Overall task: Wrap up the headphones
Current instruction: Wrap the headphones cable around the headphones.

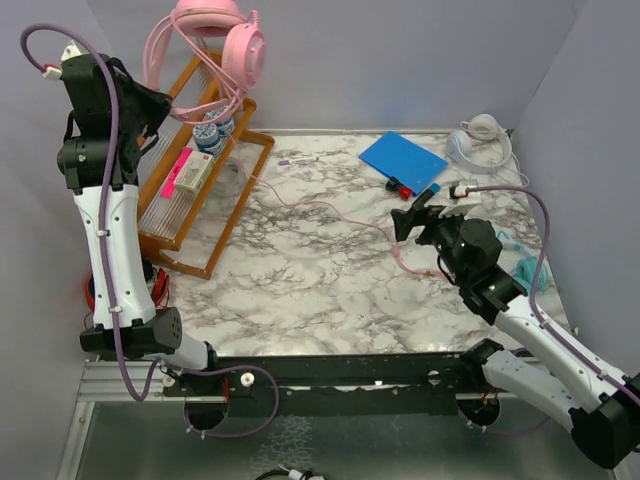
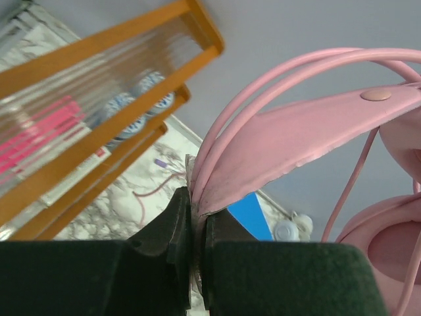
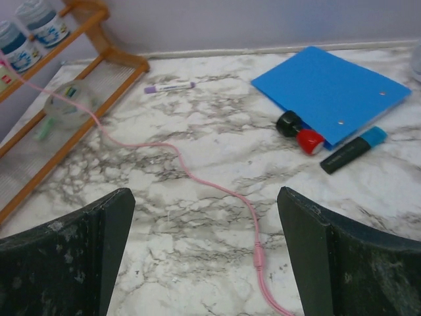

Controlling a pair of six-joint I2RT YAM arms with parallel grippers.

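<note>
The pink padded over-ear headphones (image 2: 296, 138), judged light, are pinched at the headband by the left gripper (image 2: 197, 227), while their thin pink cable (image 3: 197, 178), judged limp, lies on the table below the spread-apart fingers of the right gripper (image 3: 205, 224) and is best taken there.

- Three headphones: a pink pair (image 1: 222, 35), a white pair (image 1: 478, 138) and a teal pair (image 1: 527, 272), the last mostly hidden behind an arm
- One pink cable (image 3: 197, 178), trailing across the table
- One marble table (image 1: 300, 290)
- One wooden rack (image 1: 243, 200)
- Two jars (image 3: 41, 20) with blue-patterned labels, side by side on the rack
- One pink box (image 1: 186, 172) on the rack
- One clear round container (image 3: 64, 102) on the rack
- One blue folder (image 1: 402, 158)
- Two pens: a purple pen (image 3: 170, 86) and a black highlighter (image 3: 352, 148) with a blue cap
- Two small round knobs, touching: a black knob (image 3: 287, 123) and a red knob (image 3: 309, 140)
- Two arms: left arm (image 1: 105, 230) and right arm (image 1: 540, 330)
</note>
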